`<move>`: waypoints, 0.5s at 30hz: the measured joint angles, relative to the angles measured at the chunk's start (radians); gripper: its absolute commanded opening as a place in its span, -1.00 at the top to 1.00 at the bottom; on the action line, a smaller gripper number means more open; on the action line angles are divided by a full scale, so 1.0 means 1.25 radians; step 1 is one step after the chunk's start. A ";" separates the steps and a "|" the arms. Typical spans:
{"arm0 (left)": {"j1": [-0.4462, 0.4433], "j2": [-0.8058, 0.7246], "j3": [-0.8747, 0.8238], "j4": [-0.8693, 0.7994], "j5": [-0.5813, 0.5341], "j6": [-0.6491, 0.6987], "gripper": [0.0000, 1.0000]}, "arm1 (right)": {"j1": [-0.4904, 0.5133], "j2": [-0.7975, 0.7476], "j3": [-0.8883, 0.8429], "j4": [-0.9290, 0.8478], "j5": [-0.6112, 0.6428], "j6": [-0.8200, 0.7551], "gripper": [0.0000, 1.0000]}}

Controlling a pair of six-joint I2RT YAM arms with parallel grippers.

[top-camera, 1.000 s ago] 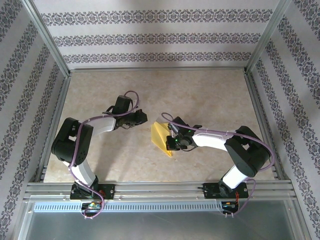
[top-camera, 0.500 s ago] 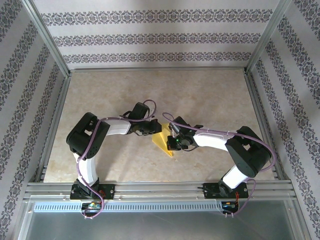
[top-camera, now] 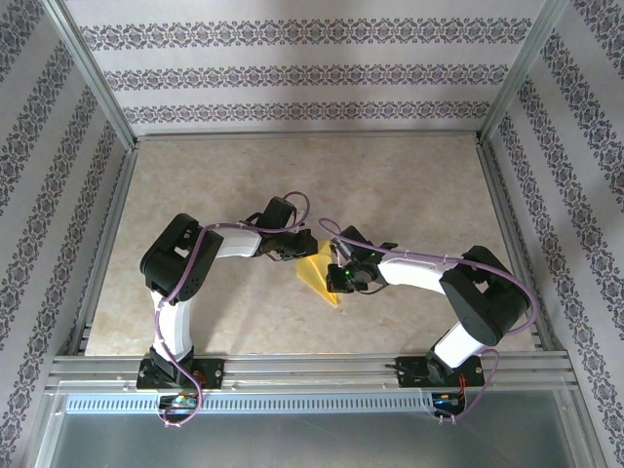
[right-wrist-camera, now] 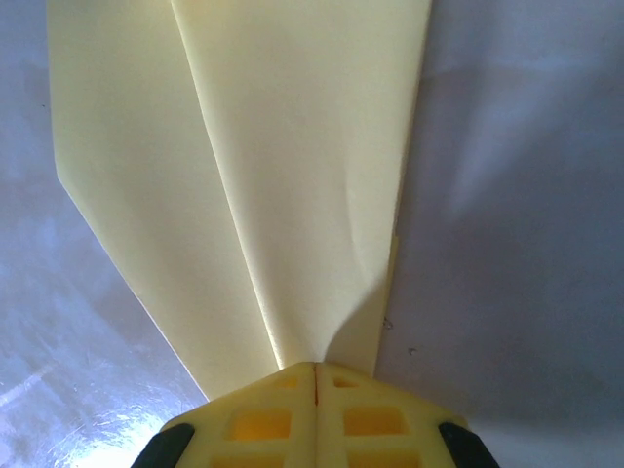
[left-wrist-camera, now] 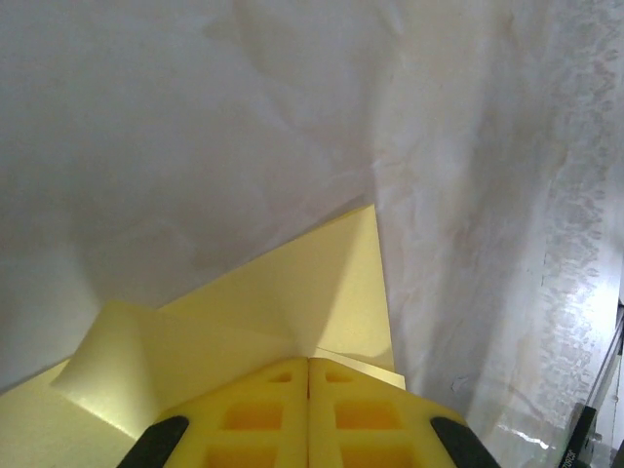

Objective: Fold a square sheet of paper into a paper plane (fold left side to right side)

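Observation:
The yellow sheet of paper (top-camera: pixel 319 280) lies mid-table, folded into a layered wedge that narrows to a point at the near end. My left gripper (top-camera: pixel 301 252) is shut, with its tips down on the sheet's far left edge. In the left wrist view the shut yellow fingers (left-wrist-camera: pixel 273 409) rest on the paper (left-wrist-camera: pixel 292 283), and a flap curls up at the left. My right gripper (top-camera: pixel 338 276) is at the paper's right edge. In the right wrist view the creased paper (right-wrist-camera: pixel 292 146) pinches up into the shut right gripper (right-wrist-camera: pixel 315 367).
The beige tabletop (top-camera: pixel 292 175) is fenced by aluminium rails (top-camera: pixel 312 366) at the front and posts at the sides, with patterned walls behind. Both forearms angle in towards the middle, close together over the paper.
The left arm swung in from the left and its shut gripper came down onto the paper's left edge. The right gripper stayed at the paper, which now looks narrower.

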 measured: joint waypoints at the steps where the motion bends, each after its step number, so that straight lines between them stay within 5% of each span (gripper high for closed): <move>1: 0.000 0.000 0.000 0.000 -0.002 0.000 0.86 | -0.002 0.000 0.000 0.000 -0.004 0.000 1.00; 15: 0.000 0.000 0.000 -0.001 -0.006 0.002 0.87 | -0.035 -0.061 0.016 -0.013 -0.068 0.035 1.00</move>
